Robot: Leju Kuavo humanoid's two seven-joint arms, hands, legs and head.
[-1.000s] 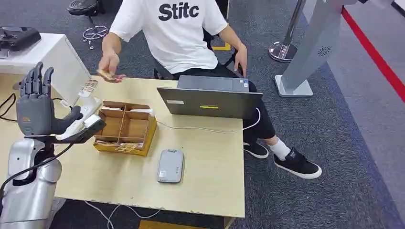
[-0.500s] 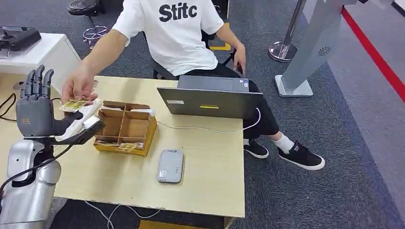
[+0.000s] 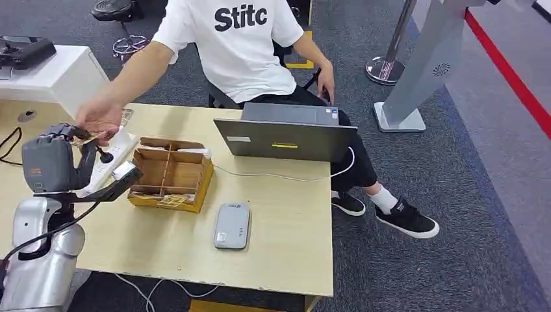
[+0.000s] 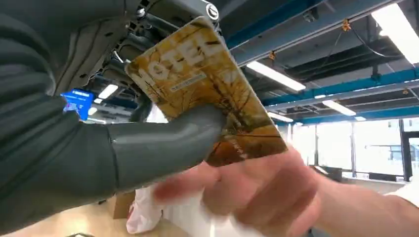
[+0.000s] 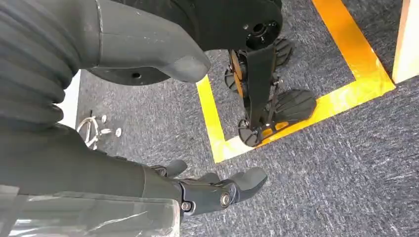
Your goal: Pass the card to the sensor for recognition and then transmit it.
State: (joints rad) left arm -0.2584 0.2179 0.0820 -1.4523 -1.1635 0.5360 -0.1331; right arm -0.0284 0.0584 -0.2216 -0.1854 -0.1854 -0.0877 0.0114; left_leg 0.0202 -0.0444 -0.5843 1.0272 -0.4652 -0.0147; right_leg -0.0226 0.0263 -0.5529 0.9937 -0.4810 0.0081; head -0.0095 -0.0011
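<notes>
Left hand (image 3: 55,159) raised over the table's (image 3: 279,240) left end, thumb and fingers clamped on the yellow card (image 4: 207,86); person's hand (image 3: 97,120) touching its other end. Nearby: cardboard divider box (image 3: 170,174), grey sensor (image 3: 232,225), laptop (image 3: 286,138). Right hand (image 5: 217,190) hanging low, fingers loosely apart, holding nothing.

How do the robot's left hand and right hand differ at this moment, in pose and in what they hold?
The left hand is raised over the table, gripping the card with its thumb; the right hand hangs above the carpet and holds nothing. A person's hand touches the left hand's card, while nobody is near the right hand. Both are dark grey.
</notes>
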